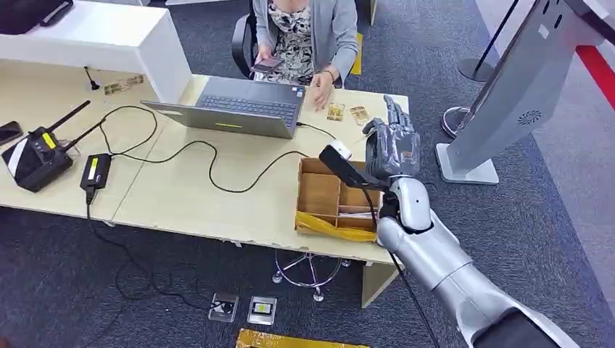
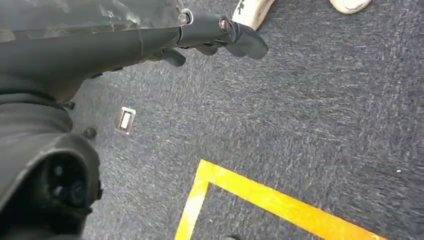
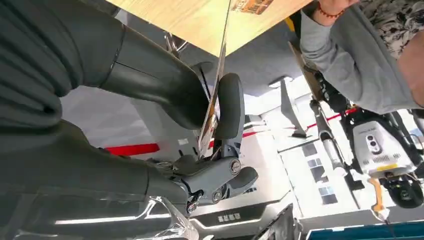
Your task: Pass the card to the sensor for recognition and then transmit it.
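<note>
Right hand point(image 1: 392, 147) pinches a card point(image 3: 214, 100) edge-on above the pale wooden desk point(image 1: 188, 196) on grey carpet point(image 1: 551, 217).

High head view over desk point(image 1: 217, 181); wrist views close behind hands.

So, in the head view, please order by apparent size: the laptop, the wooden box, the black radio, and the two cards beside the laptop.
Largest to smallest, as they look:
1. laptop
2. wooden box, partly hidden by the right hand
3. black radio
4. two cards, alike in size; I cannot rank them
</note>
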Available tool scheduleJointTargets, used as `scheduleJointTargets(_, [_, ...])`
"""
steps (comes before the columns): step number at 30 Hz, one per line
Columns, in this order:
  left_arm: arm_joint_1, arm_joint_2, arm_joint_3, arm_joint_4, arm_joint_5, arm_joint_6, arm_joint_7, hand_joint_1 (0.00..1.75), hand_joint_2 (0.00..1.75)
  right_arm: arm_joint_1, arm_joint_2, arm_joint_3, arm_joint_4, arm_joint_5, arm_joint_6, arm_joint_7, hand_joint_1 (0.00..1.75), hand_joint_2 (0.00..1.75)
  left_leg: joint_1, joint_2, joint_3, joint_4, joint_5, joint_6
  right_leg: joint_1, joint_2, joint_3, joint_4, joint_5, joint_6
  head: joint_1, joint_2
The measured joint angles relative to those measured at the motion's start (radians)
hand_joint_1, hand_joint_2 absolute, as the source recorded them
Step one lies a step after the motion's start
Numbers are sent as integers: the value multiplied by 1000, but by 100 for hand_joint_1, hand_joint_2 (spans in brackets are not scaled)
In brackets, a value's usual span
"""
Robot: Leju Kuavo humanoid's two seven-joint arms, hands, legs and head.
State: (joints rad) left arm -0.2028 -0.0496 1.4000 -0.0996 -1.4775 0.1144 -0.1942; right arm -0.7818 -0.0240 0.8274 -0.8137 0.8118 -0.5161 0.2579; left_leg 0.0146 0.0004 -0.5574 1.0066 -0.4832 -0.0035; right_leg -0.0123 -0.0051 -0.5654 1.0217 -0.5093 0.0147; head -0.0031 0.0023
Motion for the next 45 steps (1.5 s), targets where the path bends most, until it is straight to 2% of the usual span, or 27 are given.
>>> scheduleJointTargets(5, [-3,-3,0,0,-11,0,0,0,0,-34,18,4,51,10,8,31,175,175,0,0,0,0,0,0,0,0,0,0,0,0,1,0])
scheduleJointTargets(18, [8,-5,4,0,3,11,15,0,0,-74,69,15,142,13,10,44,175,175,0,0,0,0,0,0,0,0,0,0,0,0,0,0])
scheduleJointTargets(31, [13,-6,4,0,2,10,0,0,0,-68,69,21,156,73,18,104,175,175,0,0,0,0,0,0,0,0,0,0,0,0,0,0])
scheduleJointTargets(36, [16,-7,3,0,-22,11,-4,0,0,-68,69,23,154,86,46,113,175,175,0,0,0,0,0,0,0,0,0,0,0,0,0,0])
scheduleJointTargets(45, [20,-6,3,0,-28,10,-9,0,0,-68,69,26,154,88,50,115,175,175,0,0,0,0,0,0,0,0,0,0,0,0,0,0])
